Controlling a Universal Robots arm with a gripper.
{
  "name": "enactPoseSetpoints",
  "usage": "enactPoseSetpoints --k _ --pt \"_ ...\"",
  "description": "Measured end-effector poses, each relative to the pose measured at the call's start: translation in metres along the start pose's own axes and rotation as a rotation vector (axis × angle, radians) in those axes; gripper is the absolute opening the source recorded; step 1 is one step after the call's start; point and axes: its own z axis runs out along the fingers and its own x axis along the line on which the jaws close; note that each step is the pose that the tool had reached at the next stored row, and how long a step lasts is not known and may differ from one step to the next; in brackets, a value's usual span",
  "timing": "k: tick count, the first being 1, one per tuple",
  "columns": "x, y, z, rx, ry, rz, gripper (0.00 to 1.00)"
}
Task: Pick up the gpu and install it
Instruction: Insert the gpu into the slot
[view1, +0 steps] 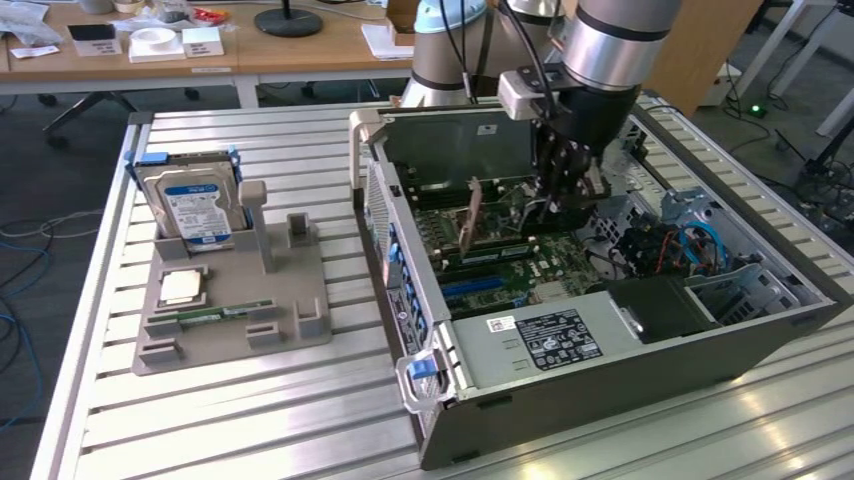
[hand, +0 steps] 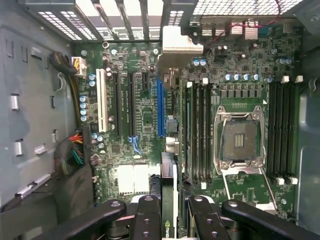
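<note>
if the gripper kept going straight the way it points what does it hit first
The gripper points down into the case holding the gpu, so the card would probably meet the motherboard first, near the blue slot, though depth is hard to judge.

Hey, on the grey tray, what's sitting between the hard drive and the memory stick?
A square processor chip lies flat between the upright hard drive and the memory stick, in the exterior view.
</note>
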Motion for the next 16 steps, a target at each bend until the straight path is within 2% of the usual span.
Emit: enactPoseSetpoints --k 16 --pt "0.001 0.017 -0.0006 0.0001 0.0 0.0 0.26"
